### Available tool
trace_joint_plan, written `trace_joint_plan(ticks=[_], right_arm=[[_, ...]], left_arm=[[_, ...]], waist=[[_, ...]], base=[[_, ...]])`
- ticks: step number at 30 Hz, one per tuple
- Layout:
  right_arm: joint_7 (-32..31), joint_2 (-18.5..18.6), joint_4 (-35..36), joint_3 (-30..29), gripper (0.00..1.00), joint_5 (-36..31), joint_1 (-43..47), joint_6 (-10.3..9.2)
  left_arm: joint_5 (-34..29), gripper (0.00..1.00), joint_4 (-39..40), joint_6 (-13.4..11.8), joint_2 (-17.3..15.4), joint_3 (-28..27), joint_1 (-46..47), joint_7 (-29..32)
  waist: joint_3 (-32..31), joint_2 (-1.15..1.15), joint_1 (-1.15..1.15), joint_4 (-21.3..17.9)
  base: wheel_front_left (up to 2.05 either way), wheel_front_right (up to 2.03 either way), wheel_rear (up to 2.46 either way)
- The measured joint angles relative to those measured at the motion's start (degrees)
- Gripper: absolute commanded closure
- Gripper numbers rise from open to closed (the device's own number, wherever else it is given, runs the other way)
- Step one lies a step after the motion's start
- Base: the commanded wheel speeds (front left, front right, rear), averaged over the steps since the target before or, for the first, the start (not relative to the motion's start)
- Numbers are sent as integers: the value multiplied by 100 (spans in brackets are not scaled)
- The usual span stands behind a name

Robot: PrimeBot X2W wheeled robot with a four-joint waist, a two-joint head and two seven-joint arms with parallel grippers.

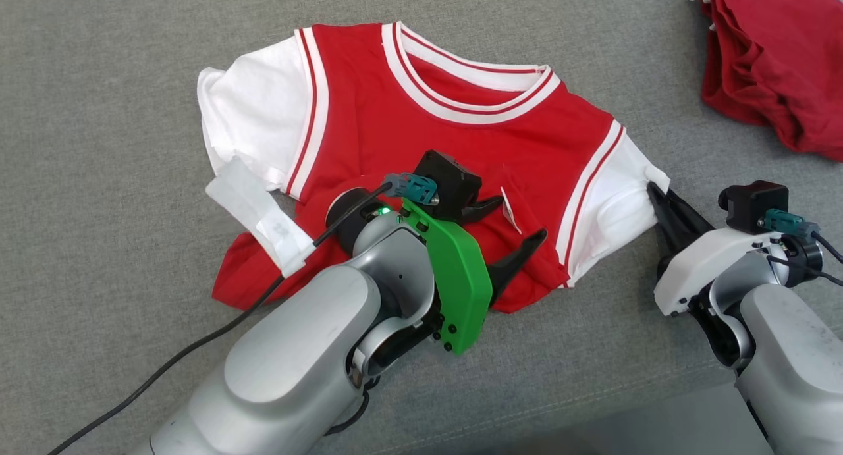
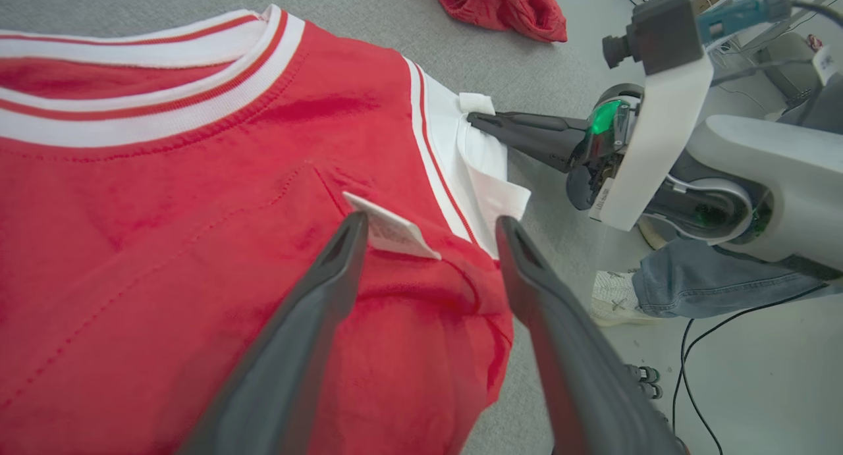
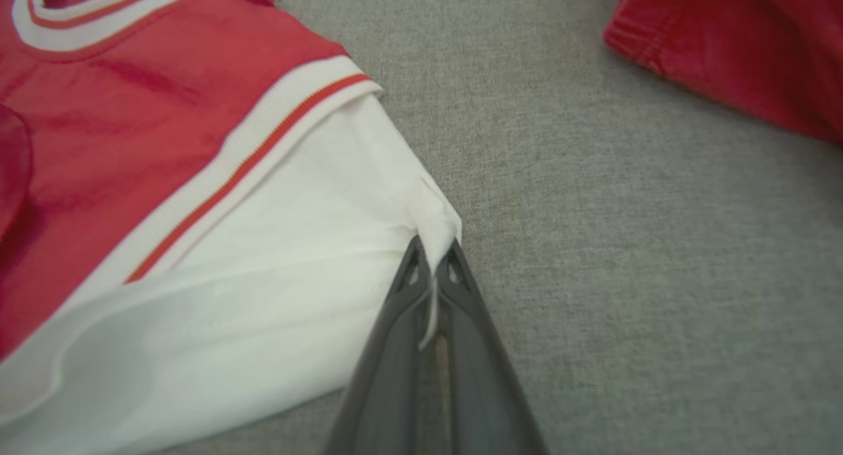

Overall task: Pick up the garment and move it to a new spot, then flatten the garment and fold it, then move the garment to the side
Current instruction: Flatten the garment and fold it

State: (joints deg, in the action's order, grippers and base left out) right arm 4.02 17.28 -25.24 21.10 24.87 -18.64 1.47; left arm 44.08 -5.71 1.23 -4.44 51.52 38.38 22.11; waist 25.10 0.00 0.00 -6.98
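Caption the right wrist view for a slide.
Right pincer shut on the white sleeve corner of the red-and-white shirt, lying on grey fabric near a second red garment.

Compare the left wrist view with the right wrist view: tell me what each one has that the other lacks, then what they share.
Left wrist view: the left gripper open over the jersey by its white tag, the right gripper seen from the side, and a person's jeans leg and shoe. Right wrist view: a close-up of dark fingers pinched on the white sleeve corner. Both: the jersey, the grey surface and the crumpled red garment beyond.
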Motion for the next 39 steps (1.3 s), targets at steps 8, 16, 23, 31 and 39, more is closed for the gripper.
trace_joint_plan(ticks=[8, 16, 23, 31, 39], right_arm=[[13, -66, -15, 5, 100, 1, -26, 0], [48, -74, -43, 13, 100, 1, -54, 0], [102, -71, -140, -14, 100, 43, -51, -1], [211, 81, -224, -250, 100, 224, 190, -33], [308, 359, -238, -505, 100, 321, 529, -88]], left_arm=[[-177, 5, -292, -131, 19, -21, 61, -56], [-191, 100, -459, -179, 23, -35, 65, -158], [22, 100, -230, -167, 80, -290, 69, -494], [220, 100, 776, -512, -297, -1216, -259, -956], [223, 100, 1373, -716, -929, -1806, -1198, -1185]], waist=[[6, 0, 0, -54], [15, 0, 0, -77], [-42, 0, 0, -21], [-199, 0, 0, 242], [-394, 0, 0, 737]], base=[[0, 0, 0], [0, 0, 0], [0, 0, 0], [0, 0, 0], [0, 0, 0]])
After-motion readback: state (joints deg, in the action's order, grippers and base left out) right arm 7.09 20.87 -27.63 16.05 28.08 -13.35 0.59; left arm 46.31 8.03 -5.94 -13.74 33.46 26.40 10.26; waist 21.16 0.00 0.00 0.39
